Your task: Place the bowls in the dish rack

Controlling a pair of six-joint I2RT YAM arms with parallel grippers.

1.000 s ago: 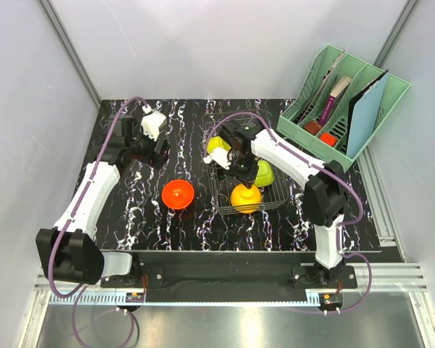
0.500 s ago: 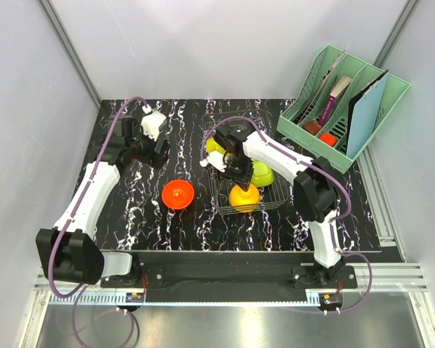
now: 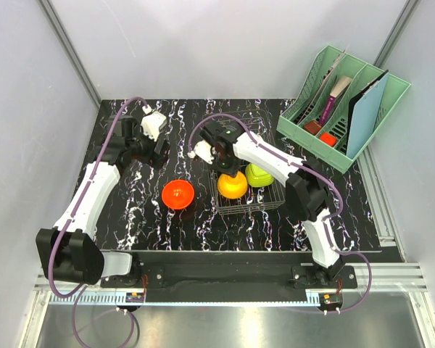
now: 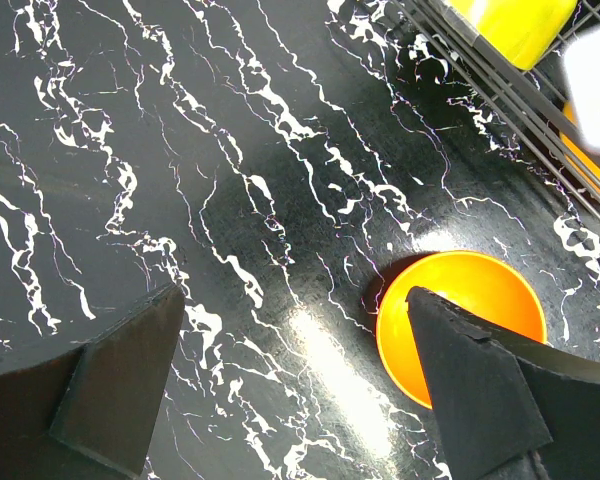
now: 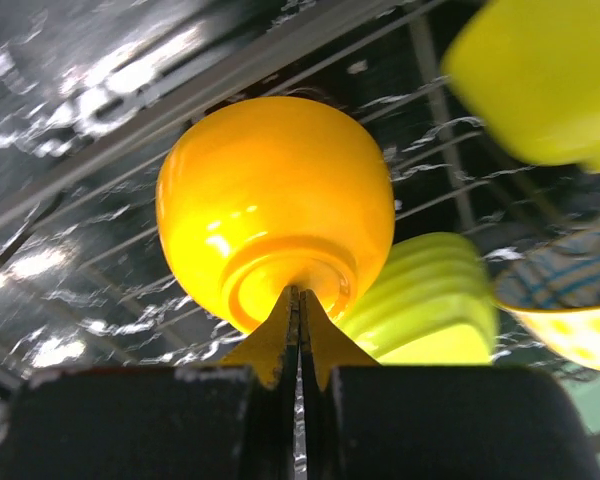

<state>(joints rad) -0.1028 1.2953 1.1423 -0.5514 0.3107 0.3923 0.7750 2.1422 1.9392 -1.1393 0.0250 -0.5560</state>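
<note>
The dish rack (image 3: pixel 272 197) sits mid-table, its wires (image 5: pixel 432 196) showing behind the bowls. An orange-yellow bowl (image 3: pixel 233 185) lies upside down in it beside a lime-green bowl (image 3: pixel 259 174). My right gripper (image 3: pixel 228 168) is shut, its tips (image 5: pixel 300 296) against the foot ring of the orange-yellow bowl (image 5: pixel 275 200), nothing between the fingers. A yellow bowl (image 5: pixel 540 70) and a patterned bowl (image 5: pixel 570 320) are close by. An orange bowl (image 3: pixel 177 194) stands upright on the table left of the rack. My left gripper (image 4: pixel 292 300) hovers open above the table, the orange bowl (image 4: pixel 450 300) by its right finger.
A mint-green file organiser (image 3: pixel 341 101) with books stands at the back right. The rack's corner (image 4: pixel 480 80) with a yellow bowl (image 4: pixel 515 25) lies just beyond the orange bowl. Grey walls enclose the black marbled tabletop (image 3: pixel 130 210).
My right arm has swung to the left and back over the rack. The orange-yellow bowl has shifted up and left inside the rack. The left arm has stayed still.
</note>
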